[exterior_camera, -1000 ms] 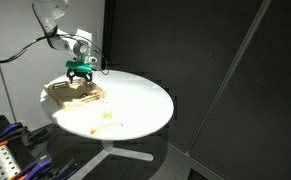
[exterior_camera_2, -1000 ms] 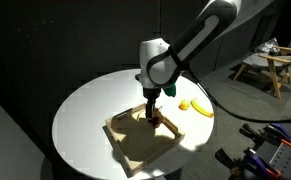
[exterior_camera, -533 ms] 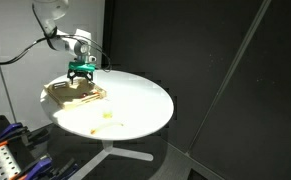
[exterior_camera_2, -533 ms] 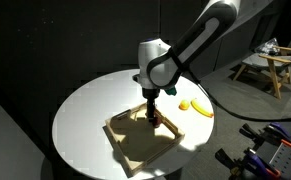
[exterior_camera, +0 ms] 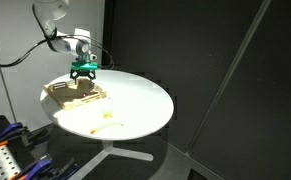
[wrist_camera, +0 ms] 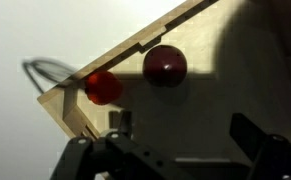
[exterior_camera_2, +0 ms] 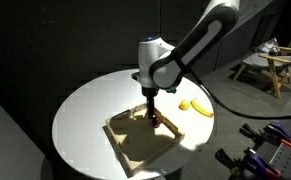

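Note:
My gripper [wrist_camera: 185, 135] is open and empty. It hangs just above a shallow wooden tray [wrist_camera: 215, 100] near one of the tray's corners. A dark red ball [wrist_camera: 165, 65] lies inside the tray against its rim. A brighter red ball [wrist_camera: 102, 87] sits at the corner beside it. In both exterior views the gripper [exterior_camera: 82, 71] [exterior_camera_2: 151, 112] hovers over the tray [exterior_camera: 69, 94] [exterior_camera_2: 137, 150], which lies on a round white table [exterior_camera: 145, 118] [exterior_camera_2: 80, 110]. A bit of red [exterior_camera_2: 157, 118] shows under the fingers.
A yellow banana-like thing [exterior_camera_2: 195, 106] [exterior_camera: 107, 117] lies on the table beside the tray. A wooden armchair [exterior_camera_2: 261, 65] stands beyond the table. A rack of tools [exterior_camera: 0, 155] stands below the table's edge. Dark curtains surround the scene.
The gripper has moved slightly sideways above the tray. The balls and the tray have not moved.

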You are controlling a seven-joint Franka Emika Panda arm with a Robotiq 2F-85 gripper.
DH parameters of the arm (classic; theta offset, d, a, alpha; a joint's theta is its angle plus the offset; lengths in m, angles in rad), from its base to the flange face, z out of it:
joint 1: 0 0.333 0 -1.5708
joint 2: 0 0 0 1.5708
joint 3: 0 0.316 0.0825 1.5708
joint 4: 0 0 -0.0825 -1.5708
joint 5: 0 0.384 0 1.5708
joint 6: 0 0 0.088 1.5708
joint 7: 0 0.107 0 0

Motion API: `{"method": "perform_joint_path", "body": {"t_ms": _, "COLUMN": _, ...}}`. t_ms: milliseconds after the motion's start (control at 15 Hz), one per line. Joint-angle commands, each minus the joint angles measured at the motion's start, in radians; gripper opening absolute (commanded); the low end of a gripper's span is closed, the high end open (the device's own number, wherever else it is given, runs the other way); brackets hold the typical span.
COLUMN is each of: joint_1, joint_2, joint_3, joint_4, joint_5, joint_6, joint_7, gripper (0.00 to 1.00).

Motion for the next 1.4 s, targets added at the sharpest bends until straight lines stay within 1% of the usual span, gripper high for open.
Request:
{"method": "perform_joint_path", "body": {"t_ms": 0, "joint_1": -0.005, "joint_2": 0.002, "joint_3": 0.005, "joint_4": 0.004, "joint_5": -0.005, "joint_6": -0.003, "joint_7": 0.003, "gripper": 1.0}}
{"method": "perform_joint_path", "body": {"t_ms": 600, "joint_1": -0.003, "joint_2": 0.002, "joint_3": 0.003, "joint_4": 0.003, "joint_5": -0.012, "joint_6": 0.003, "joint_7": 0.0, "gripper": 1.0}}
{"method": "perform_joint_path", "body": {"t_ms": 1067, "joint_1": 0.001, "joint_2": 0.017, "joint_3": 0.003, "joint_4": 0.009, "joint_5": -0.038, "joint_6": 0.058, "joint_7": -0.045, "gripper": 1.0}}
{"method": "perform_joint_path", "body": {"t_ms": 1333, "joint_1": -0.003, "joint_2": 0.026, "joint_3": 0.006, "joint_4": 0.01, "joint_5": -0.06, "joint_6": 0.063, "joint_7": -0.081, "gripper": 1.0}}
